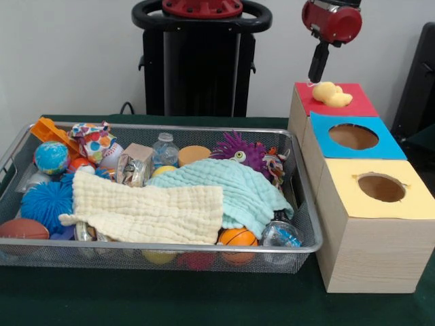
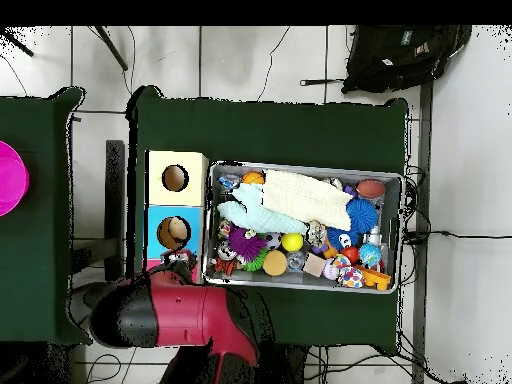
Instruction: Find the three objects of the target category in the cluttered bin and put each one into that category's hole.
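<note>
Gripper (image 1: 318, 71) hung just above the red box (image 1: 357, 102), a thin dark tip below the arm's red wrist; whether it was wide or narrow could not be told. Directly under and slightly to the picture's right of that tip, a yellow duck (image 1: 332, 94) lay on the red lid, its long axis running roughly left to right, and the tip seemed to touch or nearly touch the duck's upper left end. No hole showed on the red lid in the front view; the duck may have been sitting over it. Judging from this, the duck was being delivered and had not yet dropped through. Next to the red box stood a blue box (image 1: 380, 151) and a yellow box (image 1: 421, 200), each with a round hole on top. Left of the boxes sat the mesh bin (image 1: 299, 248), well apart from the tip, crowded with toys: a cream cloth (image 1: 153, 214) and a mint cloth (image 1: 238, 190) draped across the middle, a purple spiky toy (image 1: 239, 151), a blue spiky ball (image 1: 46, 204), an orange ball (image 1: 238, 238), and a globe ball (image 1: 51, 157). From overhead, the arm (image 2: 180, 315) covered the red box, hiding the duck.
</note>
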